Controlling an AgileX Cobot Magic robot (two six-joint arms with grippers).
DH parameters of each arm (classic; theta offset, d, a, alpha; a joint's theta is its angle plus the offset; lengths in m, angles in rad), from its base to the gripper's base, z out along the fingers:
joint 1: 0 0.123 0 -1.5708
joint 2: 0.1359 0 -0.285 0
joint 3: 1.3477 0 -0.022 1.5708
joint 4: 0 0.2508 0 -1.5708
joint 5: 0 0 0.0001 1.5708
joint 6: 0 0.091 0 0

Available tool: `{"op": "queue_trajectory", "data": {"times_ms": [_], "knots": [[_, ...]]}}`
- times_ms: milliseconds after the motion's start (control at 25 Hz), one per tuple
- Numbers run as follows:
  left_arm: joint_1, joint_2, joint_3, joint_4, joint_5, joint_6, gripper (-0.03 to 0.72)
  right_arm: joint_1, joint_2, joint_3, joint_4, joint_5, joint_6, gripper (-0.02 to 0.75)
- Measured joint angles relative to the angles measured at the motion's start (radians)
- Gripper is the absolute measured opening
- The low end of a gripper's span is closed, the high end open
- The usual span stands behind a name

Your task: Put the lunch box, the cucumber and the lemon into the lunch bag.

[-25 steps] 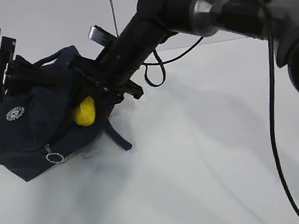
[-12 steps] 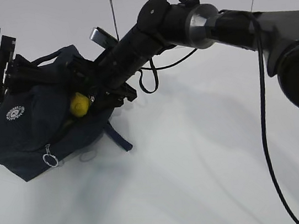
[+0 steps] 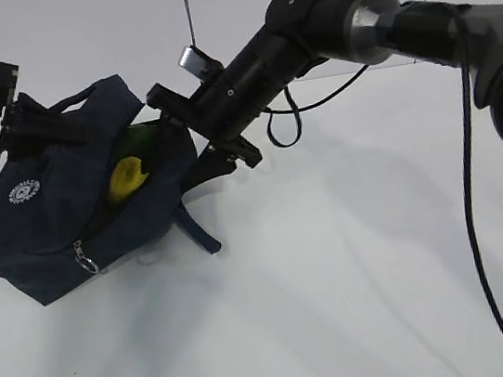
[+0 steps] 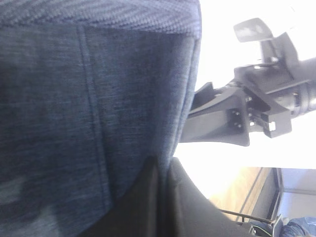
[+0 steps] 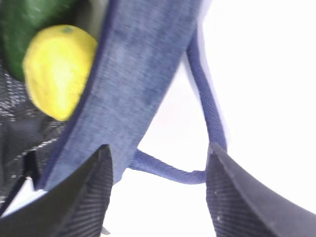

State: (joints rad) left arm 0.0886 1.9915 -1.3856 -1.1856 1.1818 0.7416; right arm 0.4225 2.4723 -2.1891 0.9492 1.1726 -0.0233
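lemon (image 3: 126, 179) | bright yellow oval | inside navy lunch bag (image 3: 46, 227)

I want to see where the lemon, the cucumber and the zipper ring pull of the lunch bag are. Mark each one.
lemon (image 3: 126, 180), exterior view, on its yellow middle inside the bag opening.
cucumber (image 5: 22, 24), right wrist view, on its dark green skin above the lemon.
zipper ring pull (image 3: 84, 262), exterior view, on the metal pull.
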Motion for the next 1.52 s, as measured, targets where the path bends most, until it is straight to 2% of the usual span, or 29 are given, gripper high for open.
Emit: {"op": "queue_trajectory", "data": {"times_ms": [200, 400, 600, 1000, 1520], "knots": [[0.026, 0.000, 0.000, 0.002, 0.002, 0.000, -0.009, -0.018, -0.035, 0.000, -0.216, 0.038, 0.079, 0.445], [0.028, 0.000, 0.000, 0.002, 0.002, 0.000, -0.009, -0.018, -0.042, 0.000, -0.266, 0.040, 0.090, 0.444], [0.028, 0.000, 0.000, 0.002, 0.002, 0.000, -0.009, -0.018, -0.036, 0.000, -0.262, -0.009, 0.090, 0.443], [0.028, 0.000, 0.000, 0.002, 0.002, 0.000, -0.009, 0.001, 0.015, 0.000, -0.172, -0.093, 0.054, 0.443], [0.028, 0.000, 0.000, 0.002, 0.002, 0.000, -0.009, 0.001, 0.066, 0.000, -0.086, -0.097, 0.040, 0.442]]}}
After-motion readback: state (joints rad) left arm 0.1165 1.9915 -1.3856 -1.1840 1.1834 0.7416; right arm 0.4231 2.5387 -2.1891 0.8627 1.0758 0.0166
